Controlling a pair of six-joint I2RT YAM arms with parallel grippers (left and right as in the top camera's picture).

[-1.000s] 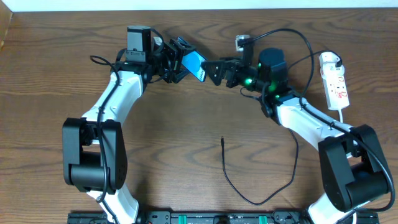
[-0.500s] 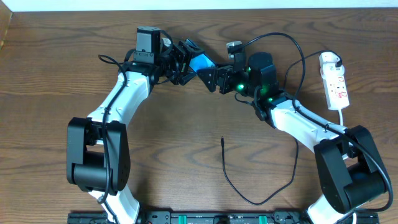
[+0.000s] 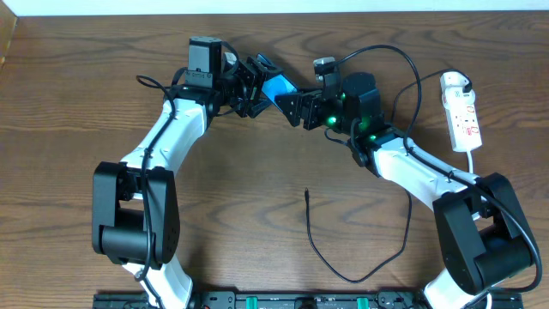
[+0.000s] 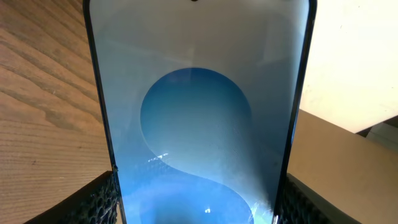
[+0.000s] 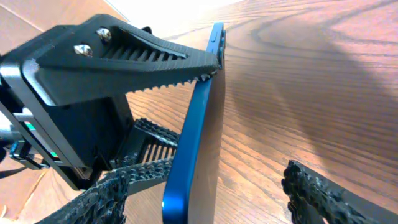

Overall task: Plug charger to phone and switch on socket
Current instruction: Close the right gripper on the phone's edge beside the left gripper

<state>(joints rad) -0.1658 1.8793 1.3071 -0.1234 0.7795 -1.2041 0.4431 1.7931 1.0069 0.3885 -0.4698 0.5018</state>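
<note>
Hanging above the far middle of the table [image 3: 257, 189], the phone [image 3: 279, 87] is being clamped across its width by the left gripper [image 4: 199, 208], while the right gripper [image 5: 224, 193] is straddling its free end, jaws apart and holding nothing. I judge this a handover, best done by centring the phone between those fingers and closing gently before the left lets go. The right wrist view is showing the phone edge-on with a gap to one finger, whereas only overhead is showing the charger [image 3: 309, 219] lying loose on the wood and the socket [image 3: 463, 116] far right.
</note>
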